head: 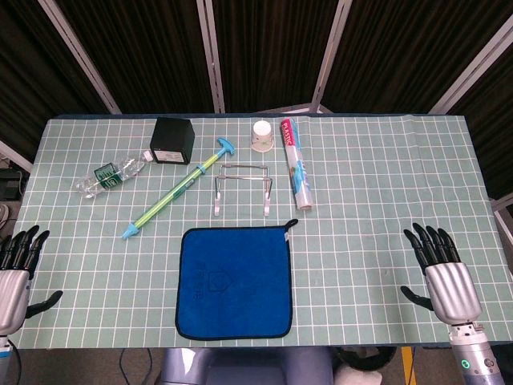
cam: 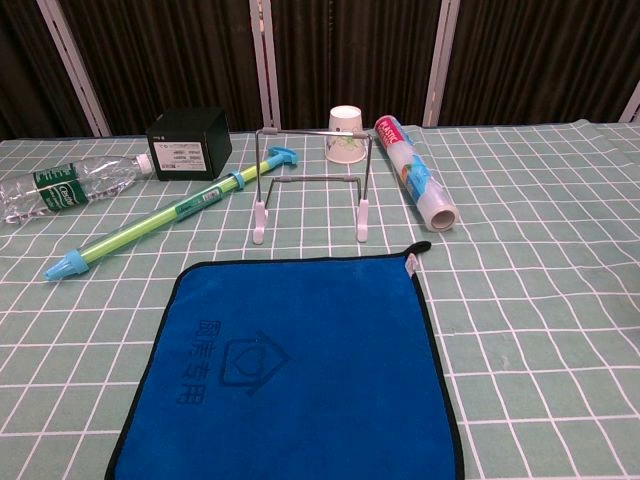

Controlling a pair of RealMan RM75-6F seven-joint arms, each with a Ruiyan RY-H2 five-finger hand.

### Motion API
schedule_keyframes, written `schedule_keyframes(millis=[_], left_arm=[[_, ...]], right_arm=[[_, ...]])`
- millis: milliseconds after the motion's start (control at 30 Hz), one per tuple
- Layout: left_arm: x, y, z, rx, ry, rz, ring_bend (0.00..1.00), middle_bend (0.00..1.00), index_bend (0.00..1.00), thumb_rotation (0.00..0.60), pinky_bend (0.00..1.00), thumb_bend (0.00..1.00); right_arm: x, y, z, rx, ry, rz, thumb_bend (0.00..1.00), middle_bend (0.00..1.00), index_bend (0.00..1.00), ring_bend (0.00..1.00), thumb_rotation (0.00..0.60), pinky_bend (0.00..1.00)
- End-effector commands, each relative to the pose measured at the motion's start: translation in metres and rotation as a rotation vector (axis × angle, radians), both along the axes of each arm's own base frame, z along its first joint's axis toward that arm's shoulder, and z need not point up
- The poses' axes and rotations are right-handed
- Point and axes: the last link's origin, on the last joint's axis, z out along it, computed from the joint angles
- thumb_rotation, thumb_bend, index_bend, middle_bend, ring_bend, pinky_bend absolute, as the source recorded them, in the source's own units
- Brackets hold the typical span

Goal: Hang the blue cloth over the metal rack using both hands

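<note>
Nothing's started yet: my left hand point(head: 14, 269) and right hand point(head: 441, 269) sit empty, fingers spread, at the bench edges, blue cloth point(head: 234, 282) flat just in front of the metal rack point(head: 243, 186), so next I'd bring both in to grab its corners.

Left hand point(head: 16, 277) raised at near-left edge, right hand point(head: 443, 273) at near-right, both empty, fingers spread, palms down
</note>
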Motion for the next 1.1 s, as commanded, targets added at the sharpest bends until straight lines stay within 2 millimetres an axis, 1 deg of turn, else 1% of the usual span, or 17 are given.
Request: schedule_keyframes(millis=[33, 200, 300, 400, 533, 600, 667, 700, 733, 767, 833, 967, 1100], left_arm=[[0.0, 0.001, 0.0, -0.001, 0.002, 0.002, 0.0, 0.0, 0.0, 0.6, 0.0, 0.0], [-0.001, 0.003, -0.001, -0.001, 0.0, 0.007, 0.0, 0.0, 0.0, 0.6, 0.0, 0.0], [-0.001, 0.004, 0.0, 0.006, -0.002, 0.006, 0.0, 0.0, 0.0, 0.6, 0.0, 0.0], [-0.002, 0.008, -0.001, 0.002, -0.008, 0.015, 0.0, 0.0, 0.0, 0.6, 0.0, 0.0], [-0.001, 0.013, -0.003, -0.008, 0.0, 0.017, 0.0, 0.0, 0.0, 0.6, 0.0, 0.0], [-0.001, 0.014, -0.005, -0.011, 0.006, 0.018, 0.0, 0.0, 0.0, 0.6, 0.0, 0.0], [-0.001, 0.015, -0.008, -0.018, 0.015, 0.02, 0.0, 0.0, 0.0, 0.6, 0.0, 0.0], [-0.001, 0.016, -0.011, -0.023, 0.025, 0.024, 0.0, 0.0, 0.0, 0.6, 0.0, 0.0], [-0.002, 0.017, -0.015, -0.031, 0.043, 0.028, 0.0, 0.0, 0.0, 0.6, 0.0, 0.0], [-0.001, 0.018, -0.017, -0.03, 0.052, 0.03, 0.0, 0.0, 0.0, 0.6, 0.0, 0.0], [0.0, 0.018, -0.021, -0.029, 0.058, 0.036, 0.0, 0.0, 0.0, 0.6, 0.0, 0.0], [0.0, 0.018, -0.023, -0.026, 0.072, 0.054, 0.0, 0.0, 0.0, 0.6, 0.0, 0.0], [-0.001, 0.02, -0.025, -0.022, 0.08, 0.066, 0.0, 0.0, 0.0, 0.6, 0.0, 0.0]], right_arm=[[0.0, 0.0, -0.001, 0.004, 0.001, -0.001, 0.0, 0.0, 0.0, 0.0, 0.6, 0.0], [0.0, -0.001, -0.007, 0.035, 0.013, 0.006, 0.0, 0.0, 0.0, 0.0, 0.6, 0.0], [0.002, -0.003, -0.015, 0.076, 0.026, 0.026, 0.0, 0.0, 0.0, 0.0, 0.6, 0.0], [0.007, -0.011, -0.028, 0.132, 0.031, 0.071, 0.0, 0.0, 0.0, 0.0, 0.6, 0.0], [0.015, -0.031, -0.049, 0.231, 0.043, 0.138, 0.0, 0.0, 0.0, 0.0, 0.6, 0.0], [0.02, -0.038, -0.056, 0.269, 0.037, 0.168, 0.0, 0.0, 0.0, 0.0, 0.6, 0.0], [0.028, -0.049, -0.067, 0.324, 0.033, 0.217, 0.0, 0.0, 0.0, 0.0, 0.6, 0.0], [0.033, -0.059, -0.076, 0.363, 0.035, 0.256, 0.0, 0.0, 0.0, 0.0, 0.6, 0.0], [0.048, -0.073, -0.094, 0.425, 0.075, 0.345, 0.0, 0.0, 0.0, 0.0, 0.6, 0.0], [0.053, -0.084, -0.104, 0.449, 0.09, 0.383, 0.0, 0.0, 0.0, 0.0, 0.6, 0.0], [0.058, -0.096, -0.119, 0.478, 0.107, 0.442, 0.02, 0.0, 0.0, 0.0, 0.6, 0.0], [0.068, -0.113, -0.142, 0.526, 0.164, 0.52, 0.05, 0.0, 0.0, 0.0, 0.6, 0.0], [0.08, -0.123, -0.158, 0.554, 0.194, 0.577, 0.08, 0.0, 0.0, 0.0, 0.6, 0.0]])
